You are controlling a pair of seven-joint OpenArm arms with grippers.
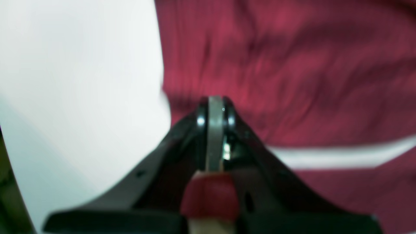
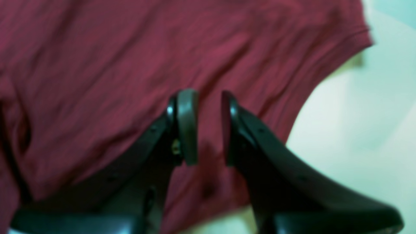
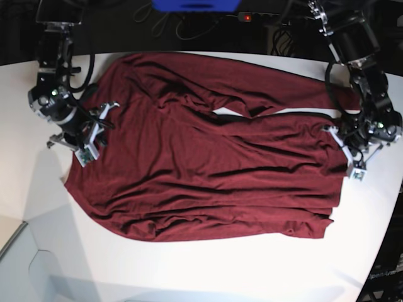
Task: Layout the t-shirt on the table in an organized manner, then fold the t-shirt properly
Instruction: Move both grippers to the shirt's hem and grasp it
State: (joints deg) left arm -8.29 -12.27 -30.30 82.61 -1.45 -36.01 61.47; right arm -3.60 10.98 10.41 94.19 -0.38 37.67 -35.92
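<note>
The dark maroon soft knit t-shirt (image 3: pixel 208 170) is lying rumpled across the wide white tabletop (image 3: pixel 38 207). The left claw is being held shut and empty above the shirt; the right claw (image 2: pixel 208 126) is being held narrowly parted above it. Light, limp cloth is judged best taken at hems and corners.

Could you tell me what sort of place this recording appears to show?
Probably a robotics lab bench: a white table with two arms over a maroon t-shirt, and cables along the dark back edge.
</note>
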